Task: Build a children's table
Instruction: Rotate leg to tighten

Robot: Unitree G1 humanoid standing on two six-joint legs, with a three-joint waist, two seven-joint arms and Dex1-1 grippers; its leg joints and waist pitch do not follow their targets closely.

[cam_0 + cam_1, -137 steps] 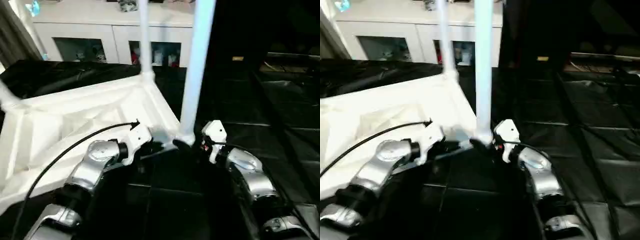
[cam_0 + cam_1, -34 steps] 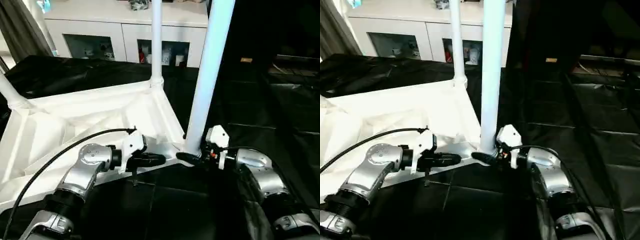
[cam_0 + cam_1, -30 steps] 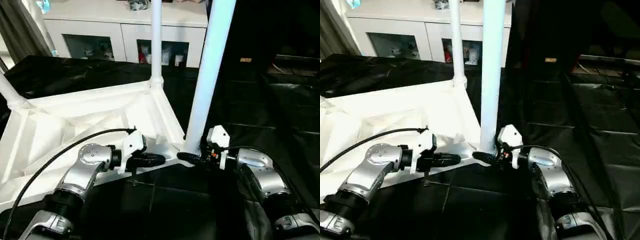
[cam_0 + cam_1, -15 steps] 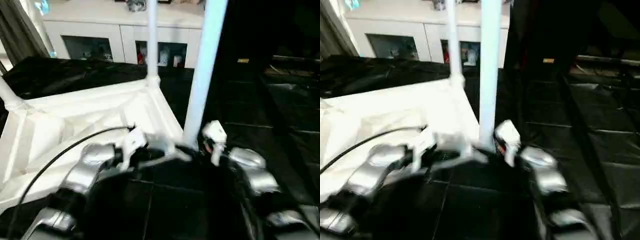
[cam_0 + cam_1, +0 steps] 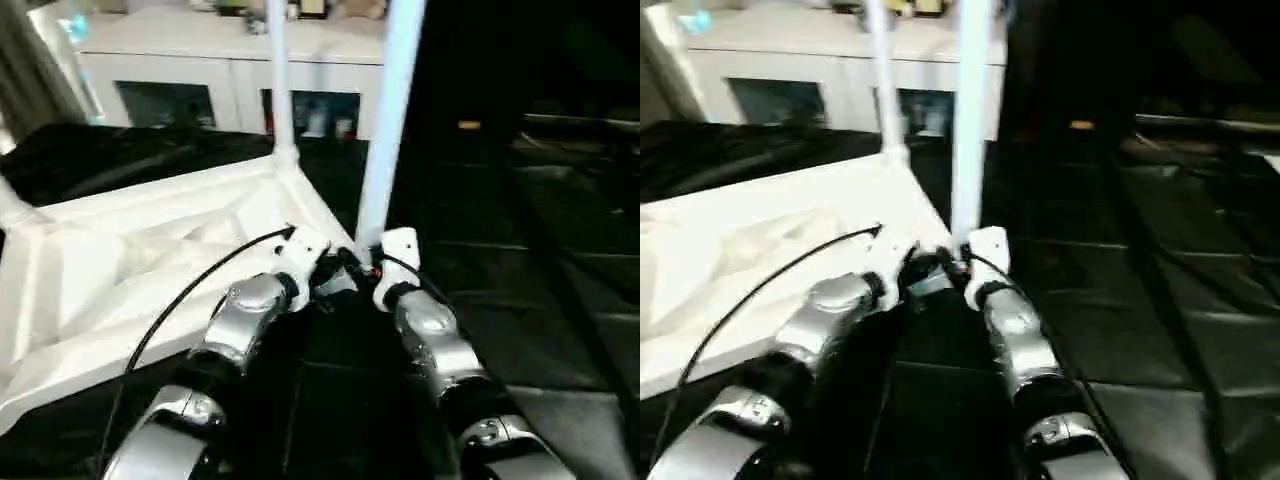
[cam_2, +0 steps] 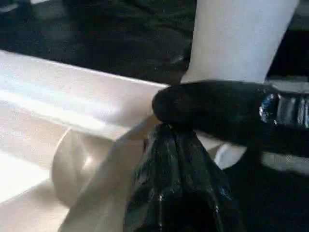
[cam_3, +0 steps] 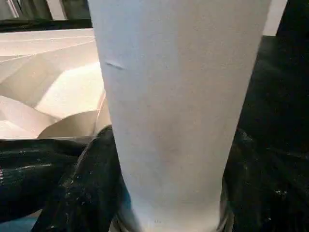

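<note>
The children's table lies upside down, its white top (image 5: 150, 270) on the black sheet. A far leg (image 5: 278, 90) and a near leg (image 5: 385, 130) stand upright in the corner sockets, and a third leg's base (image 5: 10, 205) shows at the left edge. My right gripper (image 5: 357, 263) is at the foot of the near leg (image 7: 178, 96), with a black finger (image 7: 89, 193) on each side of it. My left gripper (image 5: 325, 272) is shut with nothing in it. Its tip (image 6: 171, 140) rests at the same corner socket, against a right finger (image 6: 217, 111).
A white cabinet (image 5: 200, 90) with glass doors stands behind the work table. The black sheet (image 5: 560, 280) stretches to the right of the white top. A black cable (image 5: 190, 300) runs along my left forearm.
My left gripper has moved right to the foot of the near leg, beside the right gripper. Both forearms now converge on that corner. The view has also shifted.
</note>
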